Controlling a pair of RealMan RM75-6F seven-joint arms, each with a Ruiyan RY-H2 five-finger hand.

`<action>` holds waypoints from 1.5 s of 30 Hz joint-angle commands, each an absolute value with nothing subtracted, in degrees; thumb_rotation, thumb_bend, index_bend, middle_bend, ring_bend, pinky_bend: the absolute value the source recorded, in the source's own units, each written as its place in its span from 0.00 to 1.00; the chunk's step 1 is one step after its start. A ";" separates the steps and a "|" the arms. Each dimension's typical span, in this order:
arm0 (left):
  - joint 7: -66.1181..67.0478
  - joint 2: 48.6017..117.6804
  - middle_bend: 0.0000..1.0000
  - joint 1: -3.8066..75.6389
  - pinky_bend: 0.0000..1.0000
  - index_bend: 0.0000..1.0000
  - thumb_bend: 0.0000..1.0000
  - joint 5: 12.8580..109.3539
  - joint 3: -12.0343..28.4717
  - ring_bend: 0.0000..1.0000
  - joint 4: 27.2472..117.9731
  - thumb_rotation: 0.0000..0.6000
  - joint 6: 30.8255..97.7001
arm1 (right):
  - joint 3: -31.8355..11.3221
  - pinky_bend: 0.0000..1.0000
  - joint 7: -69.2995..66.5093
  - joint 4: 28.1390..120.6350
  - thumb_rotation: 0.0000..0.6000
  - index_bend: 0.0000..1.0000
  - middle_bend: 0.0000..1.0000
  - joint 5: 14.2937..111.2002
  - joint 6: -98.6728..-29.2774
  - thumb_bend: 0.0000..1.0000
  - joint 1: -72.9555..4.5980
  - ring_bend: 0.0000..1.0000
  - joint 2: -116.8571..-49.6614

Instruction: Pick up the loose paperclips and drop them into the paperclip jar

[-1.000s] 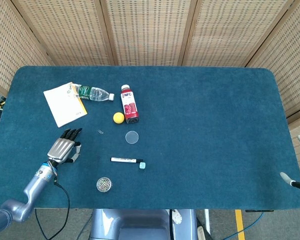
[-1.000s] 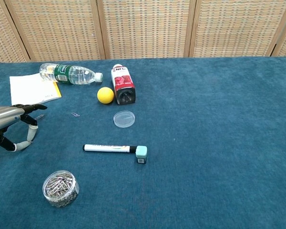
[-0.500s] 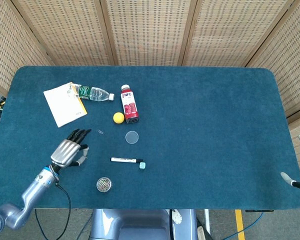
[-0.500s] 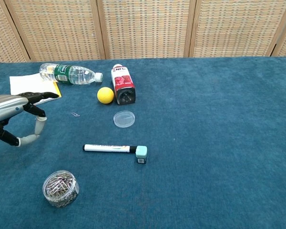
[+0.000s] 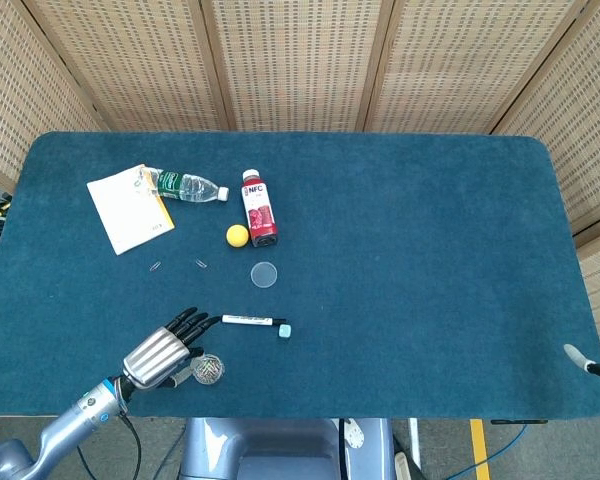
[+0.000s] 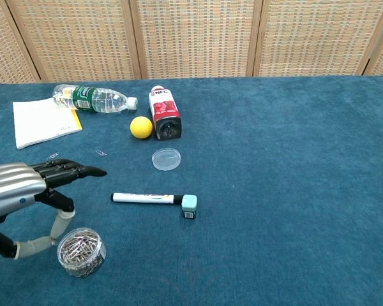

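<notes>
The clear paperclip jar [image 5: 209,369] [image 6: 81,251], full of clips, stands open near the table's front left edge. Its round lid [image 5: 265,274] [image 6: 166,159] lies further back. Two loose paperclips [image 5: 155,266] [image 5: 201,264] rest on the cloth between the notepad and the lid; the chest view shows them too [image 6: 52,155] [image 6: 101,153]. My left hand [image 5: 162,352] [image 6: 19,188] hovers just left of the jar, fingers stretched forward, thumb hanging down beside the jar's rim, nothing visible in it. Only pale fingertips of my right hand [image 5: 578,356] show at the right edge.
A marker [image 5: 250,321] with a black cap, beside a small teal cube, lies just beyond the jar. Further back are a yellow ball [image 5: 238,235], a lying red drink bottle [image 5: 258,208], a lying water bottle [image 5: 185,185] and a notepad [image 5: 130,208].
My left hand has drawn back from the loose paperclips toward the front edge and right, to beside the jar. The paperclip it covered lies uncovered on the cloth.
</notes>
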State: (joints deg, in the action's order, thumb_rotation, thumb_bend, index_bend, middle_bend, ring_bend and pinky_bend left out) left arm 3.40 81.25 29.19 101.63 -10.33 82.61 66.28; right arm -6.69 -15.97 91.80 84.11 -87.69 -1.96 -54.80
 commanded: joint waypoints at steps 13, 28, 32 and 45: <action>2.43 82.95 0.00 29.31 0.00 0.16 0.49 101.48 -9.97 0.00 81.05 1.00 65.52 | -6.69 0.00 -16.04 91.75 1.00 0.04 0.00 84.12 -87.65 0.00 -1.97 0.00 -54.77; -1.39 80.07 0.00 28.95 0.00 0.21 0.52 97.85 -6.15 0.00 81.25 1.00 68.68 | -6.65 0.00 -16.15 91.76 1.00 0.04 0.00 84.32 -87.80 0.00 -1.92 0.00 -54.74; -2.55 79.20 0.00 29.39 0.00 0.24 0.61 94.44 -4.18 0.00 80.16 1.00 67.13 | -6.65 0.00 -16.05 91.79 1.00 0.04 0.00 84.34 -87.83 0.00 -1.92 0.00 -54.77; -6.88 82.05 0.00 32.30 0.00 0.28 0.85 78.66 2.83 0.00 64.57 1.00 54.03 | -6.92 0.00 -14.83 91.74 1.00 0.04 0.00 83.45 -87.08 0.00 -2.28 0.00 -55.08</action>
